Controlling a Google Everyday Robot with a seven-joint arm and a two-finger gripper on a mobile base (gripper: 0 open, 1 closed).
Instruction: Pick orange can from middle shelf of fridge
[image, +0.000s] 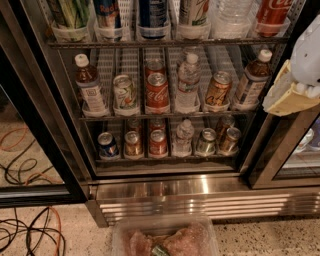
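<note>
Coke can ctr, cables btm-left

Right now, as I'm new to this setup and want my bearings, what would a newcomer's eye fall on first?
The fridge fills the view, its middle shelf crowded with drinks: the red Coca-Cola can at centre, the orange can two lanes to its right. The pale gripper hangs at the right edge, level with that shelf.

Orange can, middle shelf; gripper right
</note>
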